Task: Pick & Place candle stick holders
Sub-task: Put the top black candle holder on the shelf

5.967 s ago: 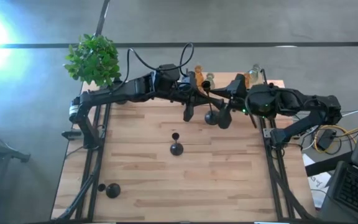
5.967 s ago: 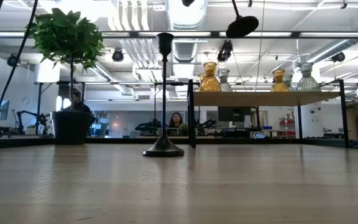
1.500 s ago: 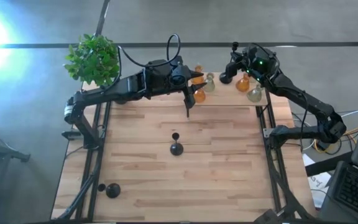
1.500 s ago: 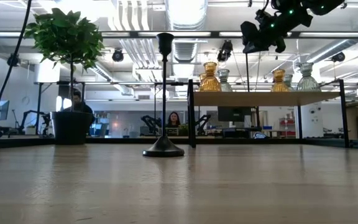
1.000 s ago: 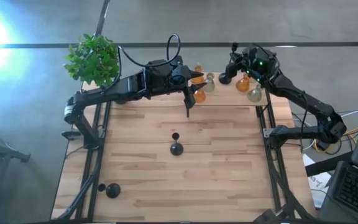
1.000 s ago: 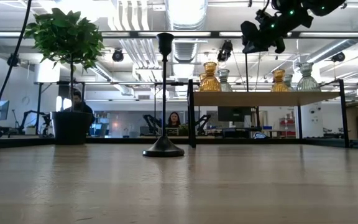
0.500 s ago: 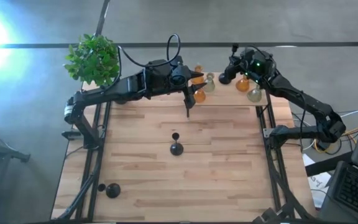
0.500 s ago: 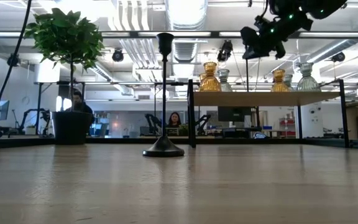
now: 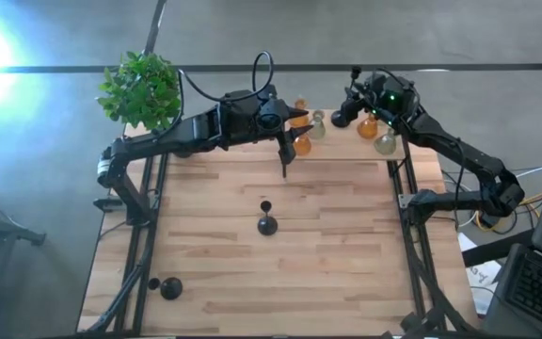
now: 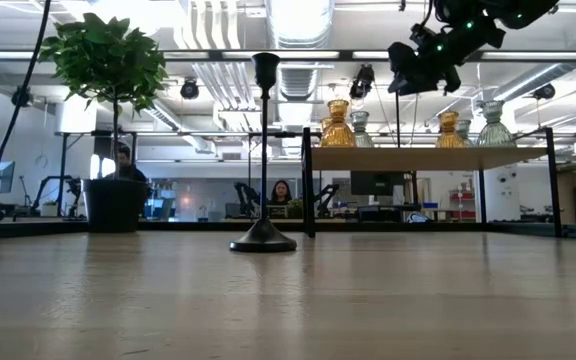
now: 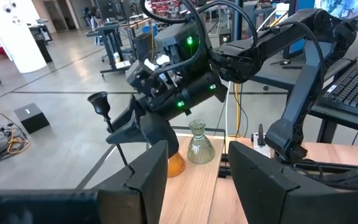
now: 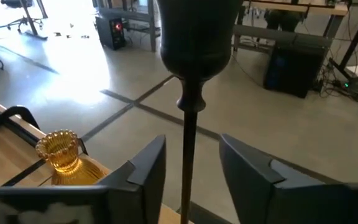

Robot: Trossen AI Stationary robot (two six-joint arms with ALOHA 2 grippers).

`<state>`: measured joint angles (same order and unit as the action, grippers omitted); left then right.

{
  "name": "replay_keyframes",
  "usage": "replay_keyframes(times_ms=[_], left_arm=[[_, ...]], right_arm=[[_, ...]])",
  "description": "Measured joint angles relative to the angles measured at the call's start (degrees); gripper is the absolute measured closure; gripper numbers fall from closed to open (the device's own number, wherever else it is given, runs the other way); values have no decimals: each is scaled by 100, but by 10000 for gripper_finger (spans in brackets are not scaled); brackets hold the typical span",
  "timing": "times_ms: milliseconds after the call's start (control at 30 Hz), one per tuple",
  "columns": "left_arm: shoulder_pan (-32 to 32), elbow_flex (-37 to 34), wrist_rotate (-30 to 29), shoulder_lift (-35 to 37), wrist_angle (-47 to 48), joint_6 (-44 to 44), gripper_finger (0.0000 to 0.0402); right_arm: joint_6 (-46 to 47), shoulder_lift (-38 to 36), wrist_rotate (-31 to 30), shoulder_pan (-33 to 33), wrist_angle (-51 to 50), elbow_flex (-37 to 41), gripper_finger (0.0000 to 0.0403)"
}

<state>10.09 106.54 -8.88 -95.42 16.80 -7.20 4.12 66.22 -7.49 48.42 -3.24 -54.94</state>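
Start at the left. The left end effector (image 9: pixel 284 166) hangs over the far middle of the surface (image 9: pixel 346 273), with its fingers spread and nothing between them. From it, the upright black candle stick holder (image 9: pixel 267 224) lies at 6 o'clock, near and standing alone. Its long axis is vertical, with the round base on the wood and the cup on top. The left arm is clearly the nearer one to it. A second black holder (image 9: pixel 169 287) lies well apart at the near-left corner, at about 7 o'clock from that same end effector.

Move right along the far edge. The amber holder (image 9: pixel 302 144) and the clear holder (image 9: pixel 317 127) stand together on the raised shelf (image 10: pixel 428 157). Another amber and clear pair stands farther right.

The right end effector (image 12: pixel 190 149) is over the shelf, at 1 o'clock from the middle holder. A third black holder, the stemmed holder (image 12: pixel 195 37), rises straight between its fingers (image 12: pixel 143 165). The fingers stand apart with a gap on each side, so it brackets the stem rather than pinching it. You cannot see whether the base sits flat. Judge the retreat by that: draw back along the finger line, away from the stem.
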Motion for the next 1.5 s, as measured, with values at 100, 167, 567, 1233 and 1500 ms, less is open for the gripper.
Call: replay_keyframes(times_ms=[100, 167, 567, 1233, 1500], left_arm=[[0, 0, 40, 0, 28, 17, 227], [4, 0, 94, 0, 171, 17, 227], [2, 0, 94, 0, 701, 113, 227], [-642, -1125, -1042, 962, 3329, 951, 228], [-803, -3249, -902, 2229, 2857, 1850, 228]], right_arm=[[0, -7, 0, 0, 1, 0, 225], [2, -23, 0, 0, -1, 0, 207], [192, -556, 4, -69, -2223, -631, 168], [1771, -2195, 496, -3134, -4046, -1013, 189], [2187, -1581, 322, -5006, -3439, -465, 189]])
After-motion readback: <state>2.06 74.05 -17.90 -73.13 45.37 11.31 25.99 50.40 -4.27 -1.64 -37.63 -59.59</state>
